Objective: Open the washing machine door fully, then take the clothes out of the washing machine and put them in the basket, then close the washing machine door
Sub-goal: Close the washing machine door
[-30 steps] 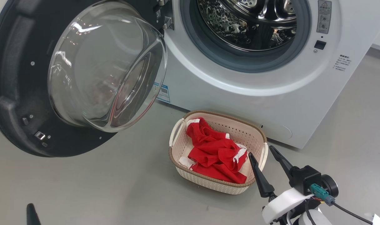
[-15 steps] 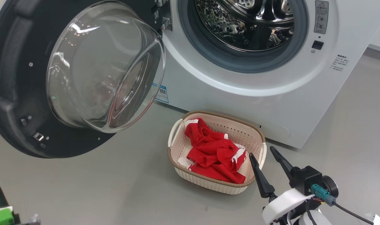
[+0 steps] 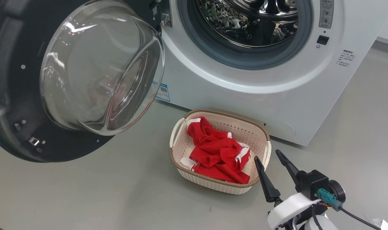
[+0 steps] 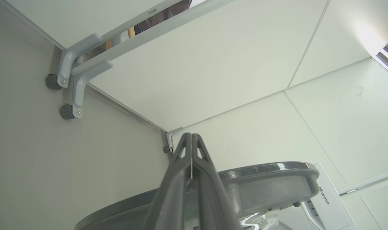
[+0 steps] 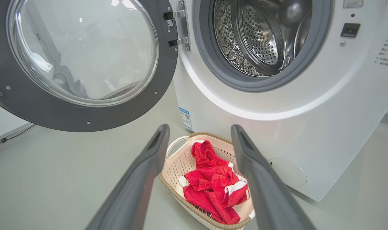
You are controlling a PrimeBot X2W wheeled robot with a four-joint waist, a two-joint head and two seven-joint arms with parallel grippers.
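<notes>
Right gripper [image 3: 266, 155] is hovering with its two long dark fingers spread wide and gripping nothing. You are seeing it at the lower right of the head view, its tips just beside the right end of the basket [image 3: 213, 185]. Left gripper [image 4: 191, 138] is showing in its own wrist view with both fingers pressed flat together, nothing between them, pointing up toward white wall panels [image 4: 213, 70].

Note that the clothes [image 3: 218, 153] are lying inside the basket as one crumpled red heap, with white trim showing at several edges and the fabric covering most of the basket's floor. The basket is sitting upright on the grey floor [image 3: 101, 191], just in front of the washing machine [image 3: 245, 105] and below its opening. One white loop handle [image 3: 174, 132] is facing the door side.

You are looking at the washing machine door [image 3: 69, 89] standing swung wide open on its hinge [image 3: 164, 19] at the left of the opening. Its inner face and bulging clear glass are turning toward the head camera, with the black rim running all round. The dimpled steel drum [image 3: 251, 19] is sitting exposed behind the grey gasket [image 3: 245, 59].

A small blue label sticker [image 3: 163, 92] is sitting low on the white front panel, its left edge showing through the glass. In the left wrist view, the door's grey edge is running behind the closed fingers, and grey brackets [image 4: 64, 67] with castors are sitting at the foot of the panels at the upper left.
</notes>
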